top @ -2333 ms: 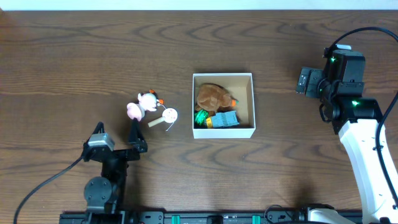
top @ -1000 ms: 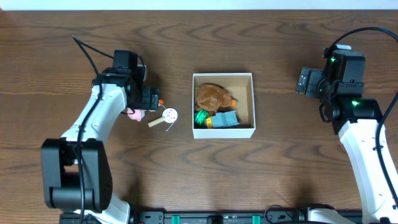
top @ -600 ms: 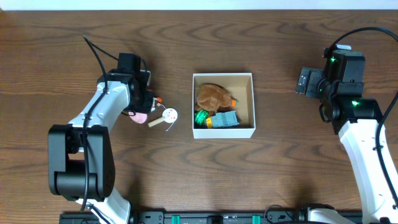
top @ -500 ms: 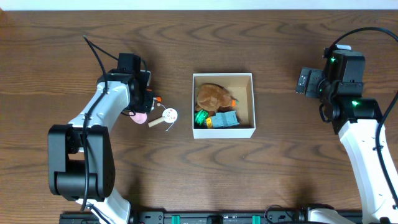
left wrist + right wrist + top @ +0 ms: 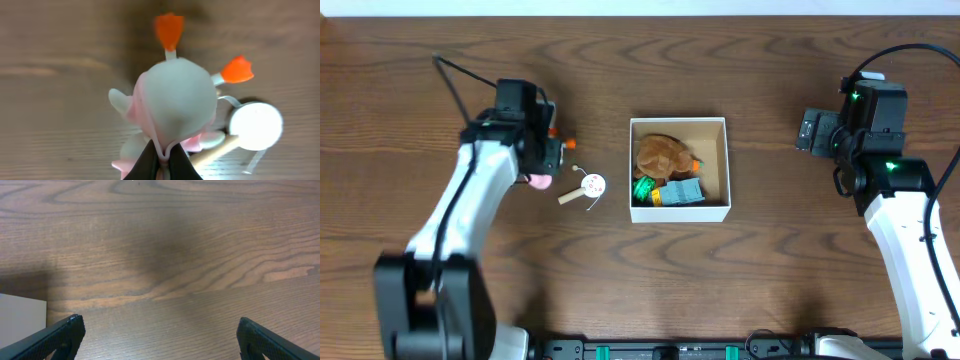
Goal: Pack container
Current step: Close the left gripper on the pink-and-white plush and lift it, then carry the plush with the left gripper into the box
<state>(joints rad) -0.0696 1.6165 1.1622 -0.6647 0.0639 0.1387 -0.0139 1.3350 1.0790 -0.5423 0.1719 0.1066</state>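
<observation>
My left gripper (image 5: 541, 163) is shut on a fold of a pink and white plush toy (image 5: 175, 105) with orange feet. Its dark fingers (image 5: 145, 167) pinch the fabric tight, and the toy's pink edge (image 5: 538, 181) shows under the gripper from overhead. The container (image 5: 680, 211), a square white-walled box with a tan inside, sits right of the toy and holds a brown plush (image 5: 662, 153), a green piece (image 5: 642, 187) and a blue-grey toy (image 5: 682, 192). My right gripper (image 5: 160, 335) stands open over bare wood, far right of the container (image 5: 20, 312).
A white round tag on a tan stick (image 5: 590, 185) lies on the table between the toy and the container, and appears beside the toy as a white disc (image 5: 255, 126) in the left wrist view. Dark wooden table all around.
My left arm reached the plush toy and its jaws shut on it. In the last half second the gripper and toy shifted toward the far side. The right arm stayed still.
</observation>
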